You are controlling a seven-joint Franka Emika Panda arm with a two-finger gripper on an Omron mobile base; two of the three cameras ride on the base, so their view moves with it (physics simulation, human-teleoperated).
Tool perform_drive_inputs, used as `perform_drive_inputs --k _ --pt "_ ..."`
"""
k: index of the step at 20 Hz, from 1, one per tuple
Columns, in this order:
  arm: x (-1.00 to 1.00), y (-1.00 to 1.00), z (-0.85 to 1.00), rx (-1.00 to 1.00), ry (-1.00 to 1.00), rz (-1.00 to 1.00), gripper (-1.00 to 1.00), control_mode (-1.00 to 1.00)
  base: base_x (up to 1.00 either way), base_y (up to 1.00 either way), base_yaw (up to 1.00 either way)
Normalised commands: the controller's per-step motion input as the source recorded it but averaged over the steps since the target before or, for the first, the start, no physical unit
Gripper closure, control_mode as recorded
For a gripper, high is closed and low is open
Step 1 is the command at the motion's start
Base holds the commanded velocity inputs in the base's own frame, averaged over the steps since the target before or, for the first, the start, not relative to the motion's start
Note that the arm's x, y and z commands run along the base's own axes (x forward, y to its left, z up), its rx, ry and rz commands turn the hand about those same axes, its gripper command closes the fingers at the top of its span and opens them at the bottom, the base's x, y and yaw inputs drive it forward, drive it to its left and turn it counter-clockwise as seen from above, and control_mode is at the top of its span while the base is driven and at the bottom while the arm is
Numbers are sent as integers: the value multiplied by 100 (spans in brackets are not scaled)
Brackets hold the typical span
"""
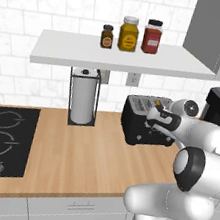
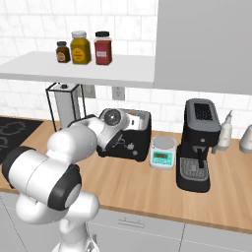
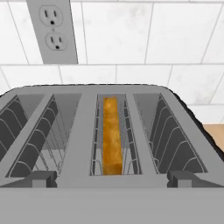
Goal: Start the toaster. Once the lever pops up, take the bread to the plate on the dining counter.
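Open gripper point(image 3: 112, 178) over boxy black toaster point(image 1: 143, 121), shiny ribbed metal top, flat tan bread point(image 3: 111, 135) standing inside.

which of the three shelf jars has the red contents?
The red jar, at the right end of the shelf row. The middle jar is yellow, the small jar brown.

Lighting: even, bright, diffuse, with no single source apparent. Shadows: none visible beneath the shelf point(image 1: 120, 58) on the tiled wall; none visible under the toaster point(image 1: 148, 119) on the counter point(image 1: 89, 154). Glare: mild sheen on the white arm shells and the cooktop point(image 1: 0, 139). Sharpness: rendered, slightly soft and pixelated throughout. Hand view: toaster slots well lit, bread point(image 3: 111, 135) saturated orange; no edge distortion.
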Motion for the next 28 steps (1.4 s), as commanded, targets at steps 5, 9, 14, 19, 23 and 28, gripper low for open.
perform_drive_inputs --k 5,9,14,19,23,28 --pt "0 0 0 0 0 0 -100 -100 0 0 0" --pt "0 0 0 0 0 0 -100 -100 0 0 0" --pt "0 0 0 0 0 0 -100 -100 0 0 0" --pt "0 0 0 0 0 0 -100 -100 0 0 0" --pt "0 0 0 0 0 0 -100 -100 0 0 0" --pt "0 0 0 0 0 0 -100 -100 0 0 0"
